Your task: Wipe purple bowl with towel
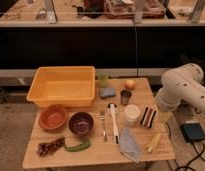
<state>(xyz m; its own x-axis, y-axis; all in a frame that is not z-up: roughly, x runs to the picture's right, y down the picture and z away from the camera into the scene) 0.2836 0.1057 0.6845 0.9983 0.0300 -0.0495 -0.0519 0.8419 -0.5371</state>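
Note:
The purple bowl (81, 123) stands on the wooden table (96, 156), front left of the middle. The towel (130, 144), a crumpled grey-blue cloth, lies near the front edge, right of the bowl. My white arm (181, 87) bends in from the right side of the table. The gripper (164, 113) hangs at the arm's lower end, beside the table's right edge, well away from both the bowl and the towel.
A yellow bin (62, 86) stands at the back left, with an orange bowl (53, 117) in front of it. A fork (103, 125), a white brush (114, 123), a white cup (131, 114), a metal cup (125, 96) and a striped object (148, 116) lie between bowl and arm. A black box (193, 132) is on the floor.

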